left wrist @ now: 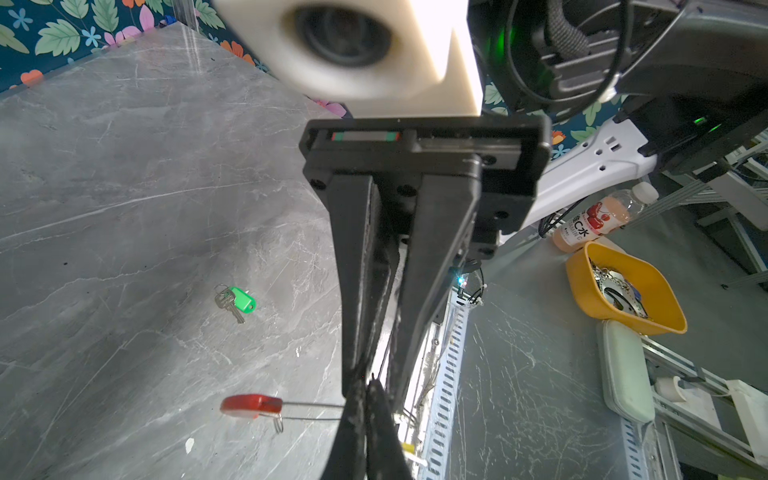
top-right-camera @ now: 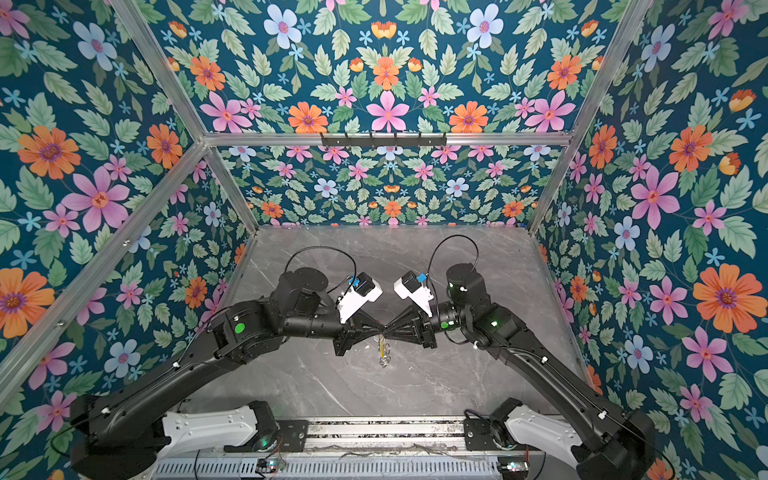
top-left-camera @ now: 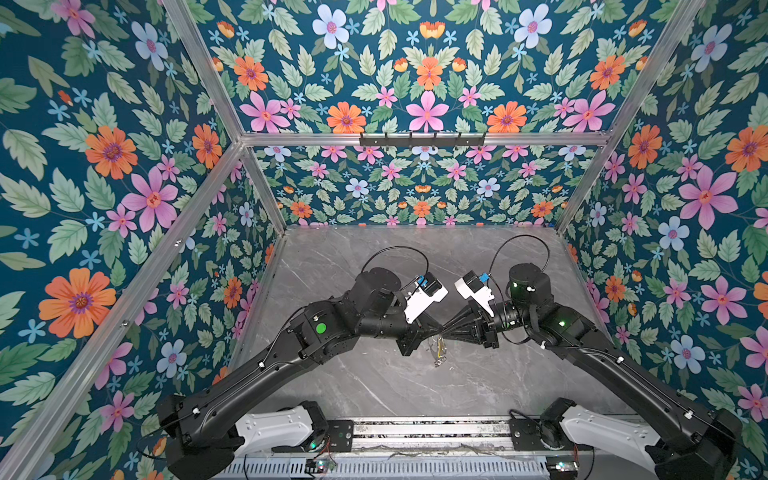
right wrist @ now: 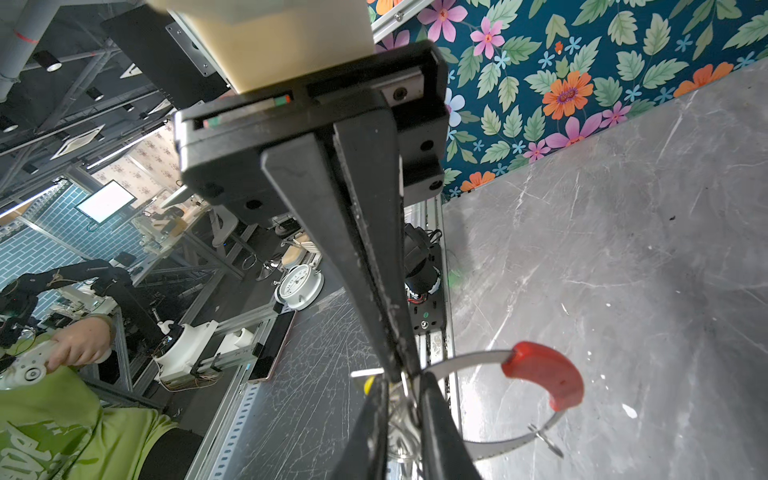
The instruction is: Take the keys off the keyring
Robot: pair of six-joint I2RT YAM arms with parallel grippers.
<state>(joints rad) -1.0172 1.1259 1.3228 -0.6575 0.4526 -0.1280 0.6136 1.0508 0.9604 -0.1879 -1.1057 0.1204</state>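
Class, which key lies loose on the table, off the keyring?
The green-tagged key; the yellow-tagged key hangs at the raised keyring.

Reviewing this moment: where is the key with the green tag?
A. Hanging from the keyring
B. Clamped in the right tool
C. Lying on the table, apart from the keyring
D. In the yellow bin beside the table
C: in the left wrist view the green-tagged key lies flat on the grey table, well clear of the keyring.
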